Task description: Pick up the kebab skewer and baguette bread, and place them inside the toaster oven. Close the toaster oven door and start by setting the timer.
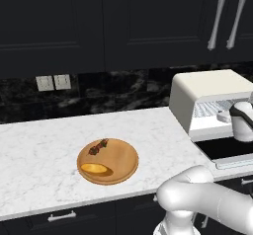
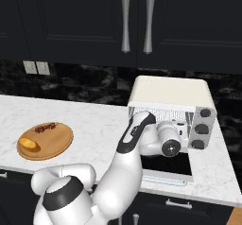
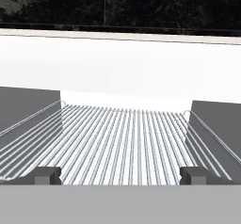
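Note:
The kebab skewer (image 1: pixel 99 146) (image 2: pixel 45 127) and the golden baguette bread (image 1: pixel 94 168) (image 2: pixel 29 144) lie side by side on a round wooden board (image 1: pixel 129 155) (image 2: pixel 62 141) on the marble counter. The cream toaster oven (image 1: pixel 207 88) (image 2: pixel 170 90) stands to the right. Its toaster oven door (image 1: pixel 225 150) (image 2: pixel 168 165) is folded down flat. My gripper (image 3: pixel 120 175) is open and empty, facing the wire rack (image 3: pixel 122 138) from just in front of the oven mouth. My wrist (image 2: pixel 165 141) hovers above the lowered door.
Three round knobs (image 2: pixel 202 128) run down the oven's right front. Wall outlets (image 1: pixel 53 82) sit on the black backsplash, and dark upper cabinets with silver handles (image 2: pixel 125 21) hang overhead. Bare marble counter (image 1: pixel 39 145) stretches left of the board.

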